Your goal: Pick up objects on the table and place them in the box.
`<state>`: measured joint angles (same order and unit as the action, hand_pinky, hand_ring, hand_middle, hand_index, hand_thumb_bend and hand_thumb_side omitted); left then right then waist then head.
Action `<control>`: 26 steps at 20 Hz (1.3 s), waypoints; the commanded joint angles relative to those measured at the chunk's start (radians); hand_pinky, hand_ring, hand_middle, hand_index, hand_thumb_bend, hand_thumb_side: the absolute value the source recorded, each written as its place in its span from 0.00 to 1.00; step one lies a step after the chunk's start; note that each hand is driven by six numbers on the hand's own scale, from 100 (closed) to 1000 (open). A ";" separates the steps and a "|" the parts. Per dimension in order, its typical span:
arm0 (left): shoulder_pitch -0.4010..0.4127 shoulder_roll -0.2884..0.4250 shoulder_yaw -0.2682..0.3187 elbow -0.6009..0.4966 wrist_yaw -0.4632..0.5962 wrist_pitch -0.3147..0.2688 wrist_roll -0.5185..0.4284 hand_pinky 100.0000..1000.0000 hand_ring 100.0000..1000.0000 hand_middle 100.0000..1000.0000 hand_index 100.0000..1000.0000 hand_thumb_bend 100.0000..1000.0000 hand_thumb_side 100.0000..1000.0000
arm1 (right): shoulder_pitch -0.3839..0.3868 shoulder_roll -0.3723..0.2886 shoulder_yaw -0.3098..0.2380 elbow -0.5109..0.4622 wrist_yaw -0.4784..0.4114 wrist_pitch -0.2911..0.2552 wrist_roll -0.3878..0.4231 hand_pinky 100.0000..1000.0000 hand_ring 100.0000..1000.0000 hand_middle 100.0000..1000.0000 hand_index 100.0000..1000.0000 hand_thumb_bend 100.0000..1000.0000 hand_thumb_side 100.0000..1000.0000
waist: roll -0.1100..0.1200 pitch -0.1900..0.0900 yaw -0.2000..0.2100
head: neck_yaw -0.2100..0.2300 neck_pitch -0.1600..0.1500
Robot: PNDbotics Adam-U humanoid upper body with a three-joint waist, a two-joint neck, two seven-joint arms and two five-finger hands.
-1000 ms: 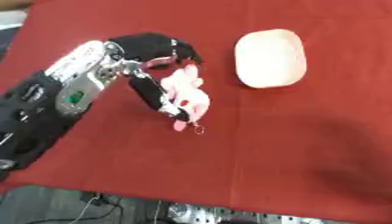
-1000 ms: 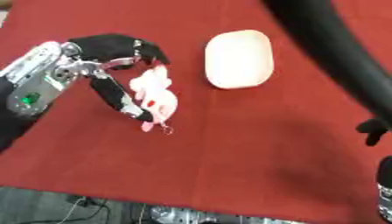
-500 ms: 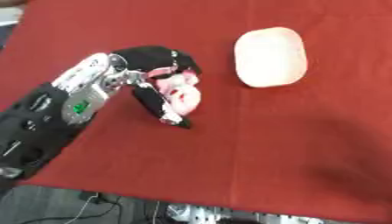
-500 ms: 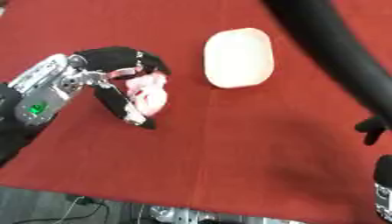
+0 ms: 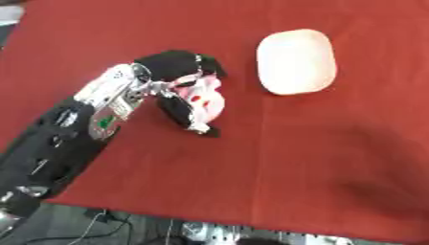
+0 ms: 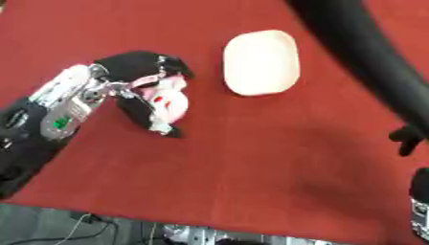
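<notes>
My left hand (image 5: 172, 67) reaches in from the lower left over the red table (image 5: 293, 158), fingers curled round a small pink and white soft toy (image 5: 203, 99) with red marks. The toy sits low, at or just above the cloth. To its right lies a white rounded open box (image 5: 295, 61), flat on the table and apart from the hand. My right arm (image 6: 360, 52) crosses the upper right of the right eye view; of the right hand only dark fingers (image 6: 408, 139) show at the right edge.
A dark and silver cylindrical thing (image 6: 421, 206) shows at the lower right corner. The table's front edge (image 5: 209, 220) runs along the bottom, with cables and floor below it.
My left hand has moved down round the pink toy. The white box and right arm stay put.
</notes>
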<state>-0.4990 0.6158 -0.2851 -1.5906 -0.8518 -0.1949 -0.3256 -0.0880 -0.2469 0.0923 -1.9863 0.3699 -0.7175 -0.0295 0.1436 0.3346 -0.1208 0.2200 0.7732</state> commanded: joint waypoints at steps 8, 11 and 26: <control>0.026 -0.053 0.060 -0.034 0.217 0.034 0.518 0.00 0.03 0.01 0.13 0.00 0.05 | -0.001 0.004 0.002 -0.014 -0.003 -0.003 0.005 0.18 0.43 0.76 0.84 0.06 0.67 | -0.018 -0.010 0.007 | -0.009 -0.003; 0.027 -0.077 0.070 -0.035 0.289 0.008 0.683 0.00 0.03 0.02 0.14 0.00 0.05 | 0.000 0.005 0.002 -0.014 -0.002 -0.001 0.008 0.18 0.43 0.75 0.84 0.06 0.67 | -0.021 -0.011 0.008 | -0.010 -0.003; -0.179 -0.169 0.133 -0.045 0.267 -0.046 0.790 0.00 0.04 0.00 0.16 0.00 0.00 | 0.013 0.003 0.006 -0.014 -0.011 0.002 0.017 0.18 0.43 0.74 0.84 0.05 0.67 | -0.027 -0.030 0.010 | -0.008 -0.003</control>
<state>-0.6597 0.4453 -0.1654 -1.6260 -0.5767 -0.2398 0.4675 -0.0780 -0.2392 0.0969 -1.9863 0.3652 -0.7140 -0.0156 0.1230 0.3255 -0.1104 0.2113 0.7733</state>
